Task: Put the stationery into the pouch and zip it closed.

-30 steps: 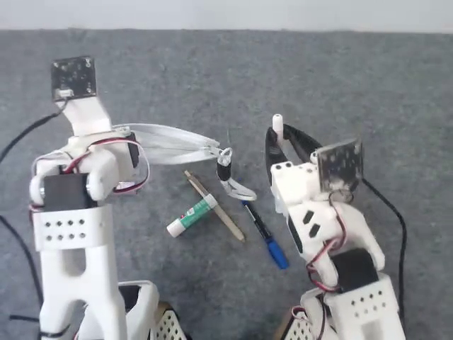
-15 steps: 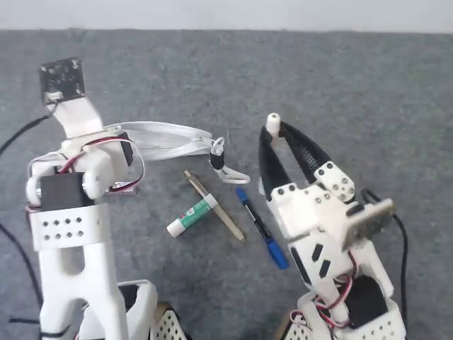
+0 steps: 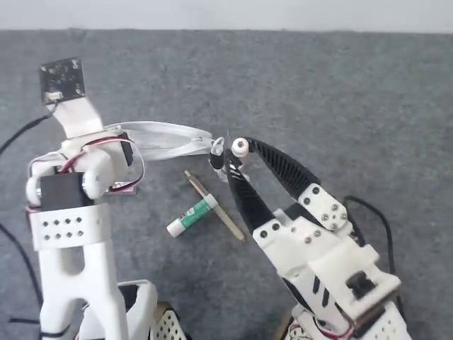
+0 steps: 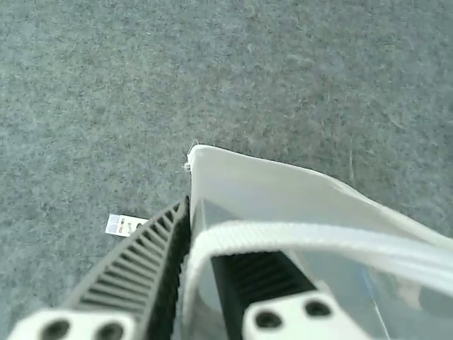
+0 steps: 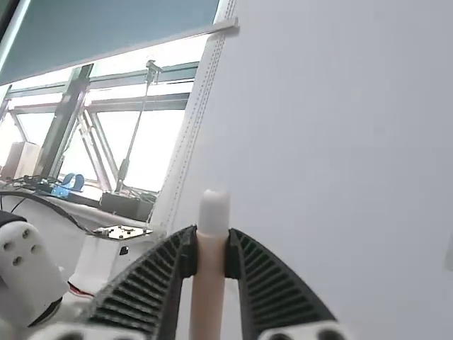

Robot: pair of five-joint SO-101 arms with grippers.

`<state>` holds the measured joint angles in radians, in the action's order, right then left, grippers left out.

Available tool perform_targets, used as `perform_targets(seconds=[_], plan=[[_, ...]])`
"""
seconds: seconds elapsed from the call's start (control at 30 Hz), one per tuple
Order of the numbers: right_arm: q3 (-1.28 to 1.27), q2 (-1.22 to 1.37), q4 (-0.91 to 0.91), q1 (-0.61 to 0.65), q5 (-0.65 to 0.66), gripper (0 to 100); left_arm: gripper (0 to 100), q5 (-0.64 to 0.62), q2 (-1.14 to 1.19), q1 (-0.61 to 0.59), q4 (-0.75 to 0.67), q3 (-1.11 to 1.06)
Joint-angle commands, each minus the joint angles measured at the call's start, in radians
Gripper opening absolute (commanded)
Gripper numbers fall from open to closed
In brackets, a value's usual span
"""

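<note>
In the high view, the right arm (image 3: pixel 333 262) is nearest. Its white body covers the surface (image 3: pixel 340 92) below and to the right of the pouch (image 3: pixel 170 140), hiding whatever lies under it. The right fingers (image 3: pixel 236 156) reach up to the pouch's pointed end and are closed on a pale pen (image 3: pixel 239 146). The pen's rounded white tip sticks out just beside that end. In the right wrist view, both right fingers (image 5: pixel 210 244) press flat against the pen (image 5: pixel 210 290).

Just below the pouch, a glue stick (image 3: pixel 192 214) with a green band and a pencil (image 3: pixel 215 203) lie on the grey surface. The glue stick's end touches the pencil near its middle. The pencil's lower end runs up against the right arm's lower finger.

At the pouch's pointed end sits a small dark piece (image 3: pixel 216 160), partly behind the right fingers and too small to identify.

The pouch is clear with a white zip band and stretches from the left arm (image 3: pixel 71 205) to its pointed end. In the left wrist view, the left fingers (image 4: pixel 196 212) are clamped on the pouch (image 4: pixel 283 191), one on each side of its wall. In the high view that grip is hidden under the left arm. A small white label (image 4: pixel 124 224) lies on the surface just beside the pouch's corner. What the pouch contains cannot be made out.
</note>
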<state>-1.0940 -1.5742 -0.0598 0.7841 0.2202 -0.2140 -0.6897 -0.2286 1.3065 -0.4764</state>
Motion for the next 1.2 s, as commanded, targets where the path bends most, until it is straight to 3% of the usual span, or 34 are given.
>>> perform_targets(seconds=[0.0,0.27,0.47,0.6,0.9,1.17], plan=[[0.112,0.071,0.025,0.012,0.014,0.6,1,-0.017,0.014,-0.006,-0.044,0.021],[0.276,0.282,0.025,0.016,0.014,0.7,1,-0.017,0.014,-0.009,-0.060,0.021],[0.361,0.412,0.025,0.139,0.021,0.8,1,-0.018,0.017,-0.006,-0.071,0.019],[0.417,0.515,0.028,0.156,0.023,0.8,1,-0.018,0.017,-0.006,-0.071,0.019],[0.442,0.785,0.283,0.153,0.025,0.7,1,-0.018,0.017,-0.006,-0.068,0.019],[0.439,0.886,0.387,0.150,0.195,0.7,1,-0.017,0.017,-0.009,-0.068,0.016]])
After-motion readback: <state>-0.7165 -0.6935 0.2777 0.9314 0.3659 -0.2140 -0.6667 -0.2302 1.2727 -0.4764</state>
